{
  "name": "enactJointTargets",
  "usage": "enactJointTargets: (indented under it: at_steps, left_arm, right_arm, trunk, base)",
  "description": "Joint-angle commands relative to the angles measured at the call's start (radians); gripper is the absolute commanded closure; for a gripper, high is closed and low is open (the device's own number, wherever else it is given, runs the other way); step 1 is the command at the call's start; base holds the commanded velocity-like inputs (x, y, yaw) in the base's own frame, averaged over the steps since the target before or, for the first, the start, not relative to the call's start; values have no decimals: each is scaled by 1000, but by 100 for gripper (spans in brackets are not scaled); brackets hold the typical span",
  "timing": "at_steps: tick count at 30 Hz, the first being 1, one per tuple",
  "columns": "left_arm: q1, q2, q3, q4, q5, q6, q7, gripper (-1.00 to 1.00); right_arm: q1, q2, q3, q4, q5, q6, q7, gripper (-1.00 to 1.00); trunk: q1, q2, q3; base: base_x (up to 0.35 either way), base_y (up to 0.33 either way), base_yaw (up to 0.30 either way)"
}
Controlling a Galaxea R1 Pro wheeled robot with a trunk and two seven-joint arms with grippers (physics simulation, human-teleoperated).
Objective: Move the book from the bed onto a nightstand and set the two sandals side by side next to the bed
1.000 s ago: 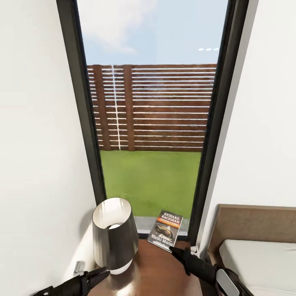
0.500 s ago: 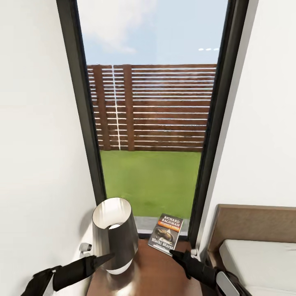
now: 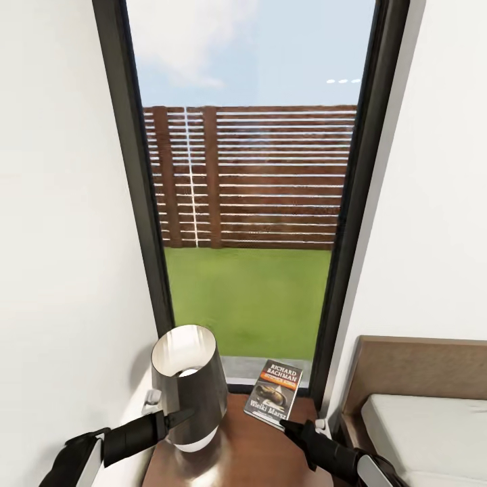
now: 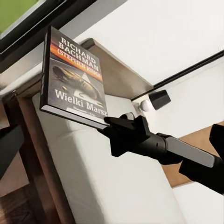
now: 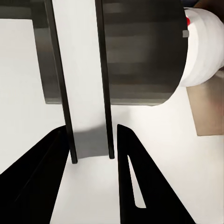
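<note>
One book, pinched by its lower edge in the right gripper, hangs over the nightstand at 12 o'clock; left gripper, opening indiscernible, may topple the lamp.

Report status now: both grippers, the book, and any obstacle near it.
Right gripper shut on book, held above nightstand. Left gripper at lamp, state unclear. Lamp stands close beside the book.

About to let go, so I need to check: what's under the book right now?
The book, pinched by its near edge in the right gripper, sits tilted over the nightstand back corner. Its underside is hidden, so contact cannot be told.
</note>
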Motion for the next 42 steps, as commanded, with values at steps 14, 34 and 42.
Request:
enactJointTargets:
  at_steps: [14,34,42]
  left_arm:
    - [-1,-3,-2,1,2,7,6,-100]
    - [-1,-3,-3,5,2,6,8,-100]
    - [-1,-3,-3,5,2,6,7,-100]
  right_arm:
    - [-1,-1,2,0,-8,6,0,100]
    - [-1,-1,5,1,-8,6,0,100]
    - [-1,-1,5,1,-7,13,-1,100]
  trunk:
    - [39,-72,-34]
    - [100,-184,-84]
    - [131,-240,-109]
  base:
    - [0,0,0]
    - [0,0,0]
    - [0,0,0]
